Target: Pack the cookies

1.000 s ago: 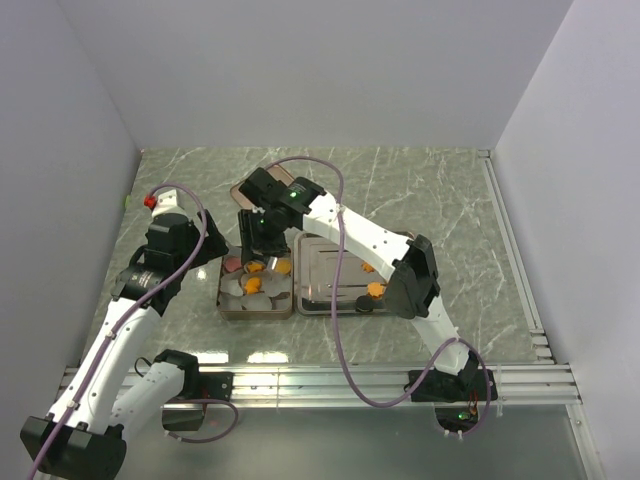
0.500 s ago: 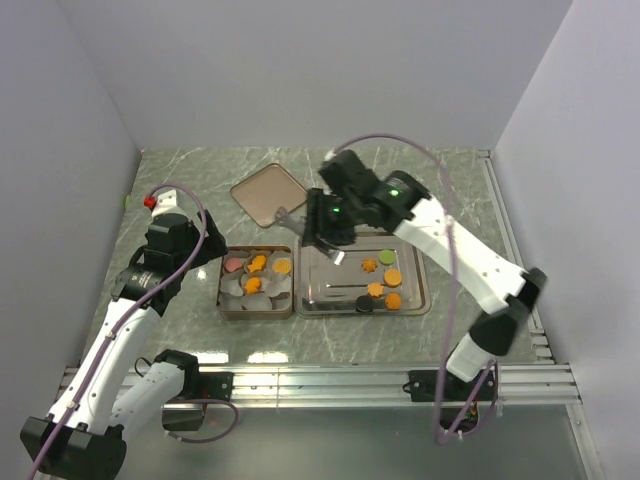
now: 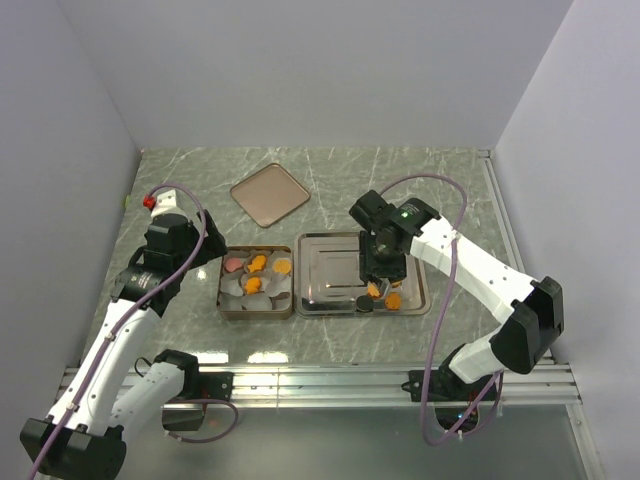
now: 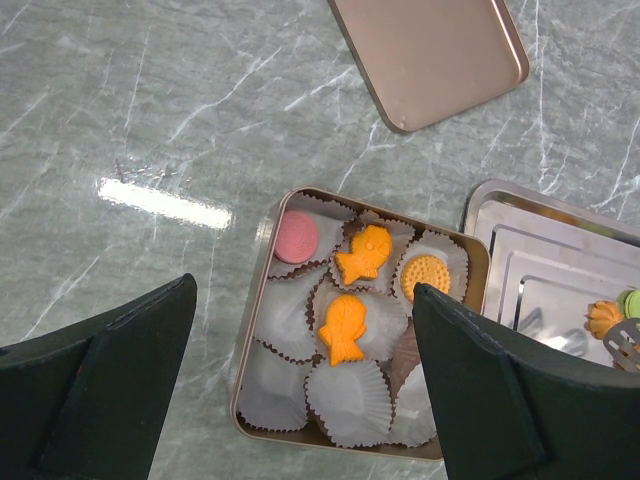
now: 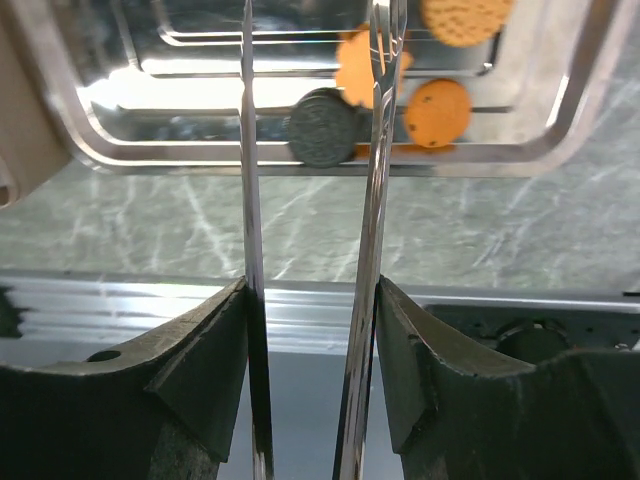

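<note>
A square tin (image 3: 222, 300) lined with white paper cups holds a pink cookie (image 4: 296, 236), two orange fish cookies (image 4: 363, 253) and an orange round (image 4: 427, 277). A steel tray (image 3: 320, 260) beside it holds more cookies: orange ones (image 5: 439, 111), a dark one (image 5: 322, 127) and a green one (image 4: 630, 302). My right gripper (image 3: 378, 268) is shut on metal tongs (image 5: 247, 150), whose blades stand apart over the tray's near-right cookies. My left gripper (image 4: 303, 288) is open and empty above the tin.
The tin's copper-coloured lid (image 3: 270, 194) lies on the marble table behind the tin and also shows in the left wrist view (image 4: 430, 55). An aluminium rail (image 3: 320, 380) runs along the near edge. Walls close in the left, back and right.
My right arm has swung with the tongs from over the tin to the right and nearer, to the tray's cookies. The left arm has not moved.
</note>
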`<action>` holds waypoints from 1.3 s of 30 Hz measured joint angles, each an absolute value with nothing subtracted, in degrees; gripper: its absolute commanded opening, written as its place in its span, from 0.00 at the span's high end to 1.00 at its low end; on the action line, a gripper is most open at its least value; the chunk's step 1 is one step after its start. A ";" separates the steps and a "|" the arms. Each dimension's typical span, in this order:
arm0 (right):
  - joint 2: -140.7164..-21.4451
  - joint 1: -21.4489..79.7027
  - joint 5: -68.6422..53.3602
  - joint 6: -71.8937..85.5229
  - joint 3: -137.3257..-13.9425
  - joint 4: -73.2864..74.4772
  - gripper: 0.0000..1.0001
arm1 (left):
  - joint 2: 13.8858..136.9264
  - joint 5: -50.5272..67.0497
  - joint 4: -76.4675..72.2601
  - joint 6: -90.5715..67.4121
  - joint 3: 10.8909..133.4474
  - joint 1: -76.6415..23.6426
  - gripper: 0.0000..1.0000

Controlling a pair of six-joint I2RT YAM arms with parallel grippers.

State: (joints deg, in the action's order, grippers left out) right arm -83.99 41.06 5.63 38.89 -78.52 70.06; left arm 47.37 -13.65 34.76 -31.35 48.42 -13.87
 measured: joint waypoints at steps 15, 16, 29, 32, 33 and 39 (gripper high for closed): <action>-84.42 38.96 6.72 36.40 -74.94 69.56 0.42 | 47.37 -13.65 34.79 -31.35 48.42 -13.87 0.04; -84.73 38.72 6.74 36.16 -74.94 69.52 0.42 | 47.37 -13.65 34.79 -31.35 48.42 -13.87 0.04; -89.73 37.54 6.92 33.56 -76.99 68.79 0.42 | 47.40 -13.89 34.83 -31.38 48.42 -13.87 0.04; -90.83 37.47 6.87 33.08 -78.61 68.71 0.42 | 47.40 -13.93 34.85 -31.38 48.42 -13.87 0.05; -91.13 37.45 6.87 32.95 -78.96 68.73 0.42 | 47.40 -13.96 34.85 -31.38 48.42 -13.87 0.05; -93.17 37.45 6.48 31.99 -79.92 68.77 0.42 | 47.40 -14.37 34.85 -31.40 48.42 -13.87 0.04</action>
